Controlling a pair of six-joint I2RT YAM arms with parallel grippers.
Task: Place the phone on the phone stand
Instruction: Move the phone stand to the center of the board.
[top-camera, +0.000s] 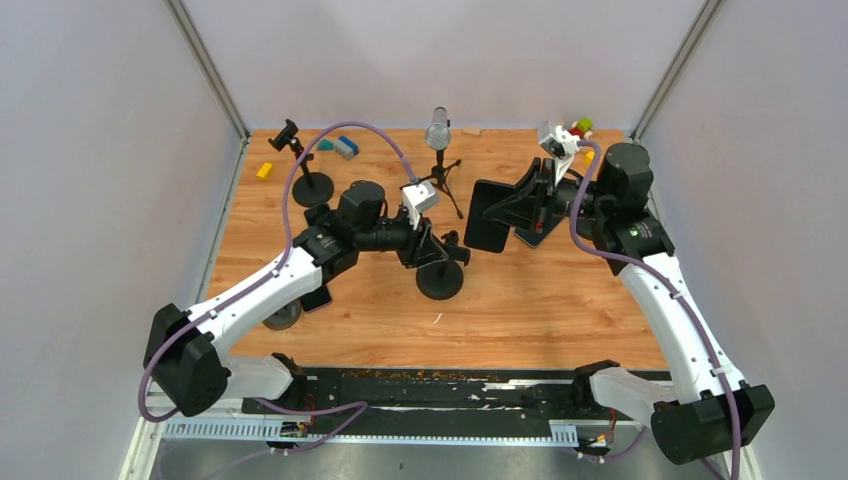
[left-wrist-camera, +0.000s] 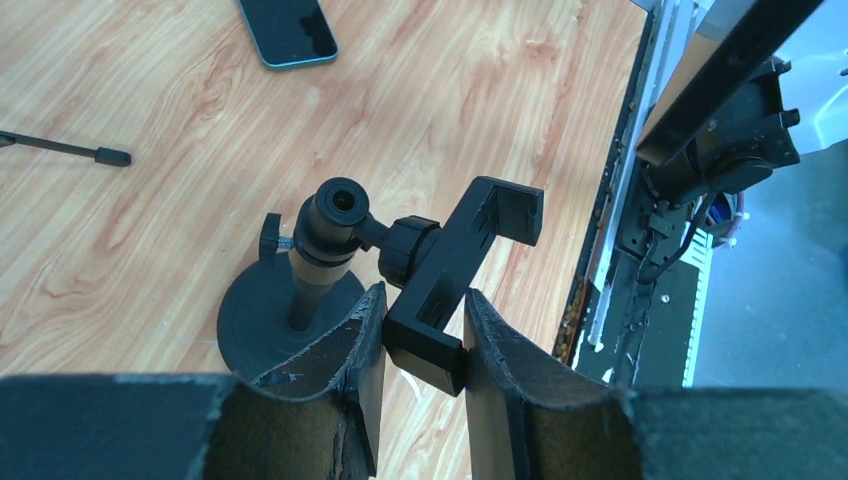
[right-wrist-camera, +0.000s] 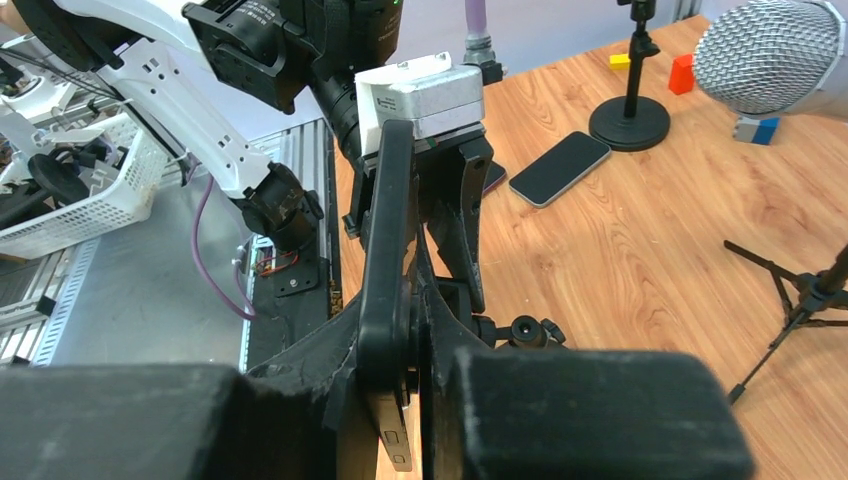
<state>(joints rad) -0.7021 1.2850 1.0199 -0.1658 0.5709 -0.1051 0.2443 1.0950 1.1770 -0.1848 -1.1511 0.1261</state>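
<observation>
My right gripper (top-camera: 520, 212) is shut on the black phone (top-camera: 487, 215) and holds it upright above the table. In the right wrist view the phone (right-wrist-camera: 385, 250) shows edge-on between the fingers of that gripper (right-wrist-camera: 420, 370). The black phone stand (top-camera: 440, 280) has a round base and stands mid-table. My left gripper (top-camera: 440, 245) is shut on its clamp. In the left wrist view both fingers of the left gripper (left-wrist-camera: 422, 345) press the lower end of the clamp (left-wrist-camera: 460, 255), beside the ball head (left-wrist-camera: 335, 210). The phone hangs just right of the clamp, apart from it.
A second phone (left-wrist-camera: 288, 30) lies flat on the wood, partly under my left arm (top-camera: 315, 297). Another stand (top-camera: 313, 188) is at the back left. A microphone (top-camera: 438, 130) on a tripod stands behind the middle. Small coloured blocks (top-camera: 340, 146) lie along the back edge.
</observation>
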